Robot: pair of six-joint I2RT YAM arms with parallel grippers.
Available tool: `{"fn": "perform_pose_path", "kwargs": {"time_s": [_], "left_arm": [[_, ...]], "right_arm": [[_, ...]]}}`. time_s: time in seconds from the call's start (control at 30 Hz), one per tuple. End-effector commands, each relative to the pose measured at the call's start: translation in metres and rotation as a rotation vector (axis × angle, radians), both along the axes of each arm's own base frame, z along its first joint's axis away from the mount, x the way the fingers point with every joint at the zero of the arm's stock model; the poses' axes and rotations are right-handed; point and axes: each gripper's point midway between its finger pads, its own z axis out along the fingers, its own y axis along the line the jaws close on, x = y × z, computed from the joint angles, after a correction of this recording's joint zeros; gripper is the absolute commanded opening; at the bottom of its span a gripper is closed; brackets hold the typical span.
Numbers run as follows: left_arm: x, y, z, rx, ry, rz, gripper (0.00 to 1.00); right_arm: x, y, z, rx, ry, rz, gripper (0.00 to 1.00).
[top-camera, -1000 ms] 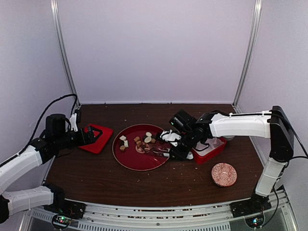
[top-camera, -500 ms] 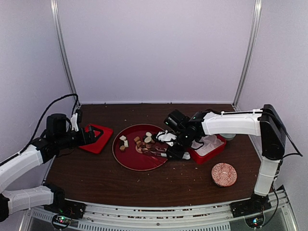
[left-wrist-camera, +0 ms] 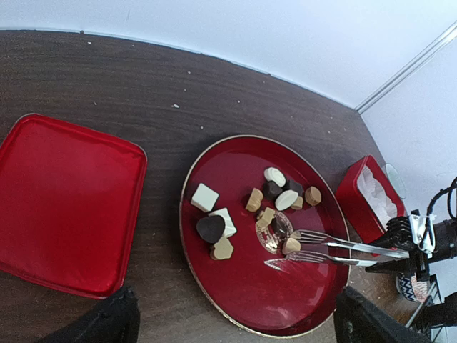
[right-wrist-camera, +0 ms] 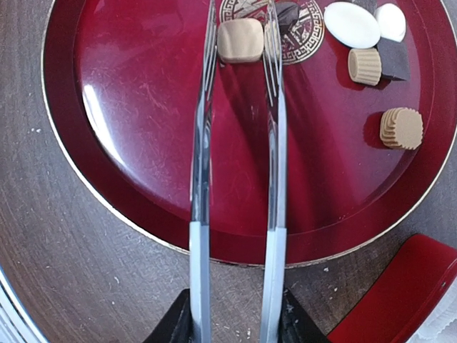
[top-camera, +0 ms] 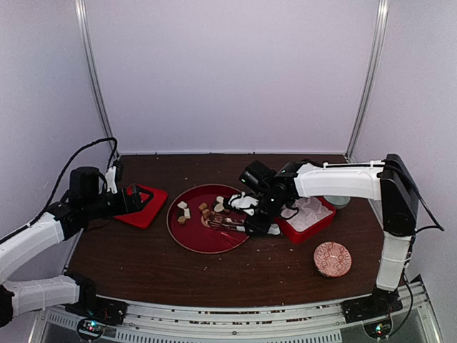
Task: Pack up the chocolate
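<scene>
The chocolate (top-camera: pixel 203 211), several small candies in dark brown, tan and cream-white, lies on a round red plate (top-camera: pixel 196 234). My right gripper (top-camera: pixel 258 218) is shut on metal tongs (right-wrist-camera: pixel 202 143), low over the plate's right side. The tongs stand open, with one tan chocolate (right-wrist-camera: pixel 240 40) between the tine tips; it also shows in the left wrist view (left-wrist-camera: pixel 290 245). My left gripper (top-camera: pixel 134 200) is open and empty, hovering over a red square lid (top-camera: pixel 146 207) left of the plate. A red box (top-camera: pixel 312 218) with crinkled white paper cups stands right of the plate.
A small patterned dish (top-camera: pixel 332 259) lies near the front right. A pale small bowl (top-camera: pixel 341 201) stands behind the red box. Pale crumbs are scattered on the dark wooden table. White walls with metal posts close in the back and sides.
My right arm has shifted left, carrying the tongs farther over the plate toward the chocolates. The left arm has barely moved.
</scene>
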Motion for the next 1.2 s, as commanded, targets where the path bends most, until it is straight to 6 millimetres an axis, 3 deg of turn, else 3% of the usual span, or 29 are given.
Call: {"fn": "perform_pose_path", "kwargs": {"time_s": [0.0, 0.13, 0.4, 0.6, 0.73, 0.9, 1.03, 1.17], "left_arm": [[0.006, -0.001, 0.017, 0.013, -0.057, -0.002, 0.98], [0.007, -0.001, 0.019, 0.016, -0.060, -0.004, 0.98], [0.010, -0.003, 0.017, 0.020, -0.056, -0.008, 0.98], [0.012, -0.003, 0.018, 0.017, -0.060, -0.010, 0.98], [0.013, -0.004, 0.018, 0.014, -0.059, -0.012, 0.98], [0.013, -0.006, 0.017, 0.009, -0.057, -0.017, 0.98], [0.014, -0.007, 0.015, 0.005, -0.052, -0.022, 0.97], [0.015, -0.008, 0.014, 0.003, -0.048, -0.023, 0.98]], "right_arm": [[-0.004, 0.001, 0.011, 0.028, 0.017, 0.001, 0.34], [-0.014, 0.004, 0.027, 0.097, 0.039, 0.003, 0.31], [-0.014, 0.000, 0.050, 0.169, 0.043, -0.014, 0.29], [-0.010, -0.017, 0.065, 0.229, 0.040, -0.083, 0.28], [-0.005, -0.046, 0.092, 0.319, 0.006, -0.188, 0.28], [0.005, -0.101, 0.118, 0.417, -0.035, -0.376, 0.28], [0.011, -0.147, 0.115, 0.423, -0.048, -0.527, 0.27], [0.011, -0.176, 0.103, 0.424, -0.023, -0.628, 0.26]]}}
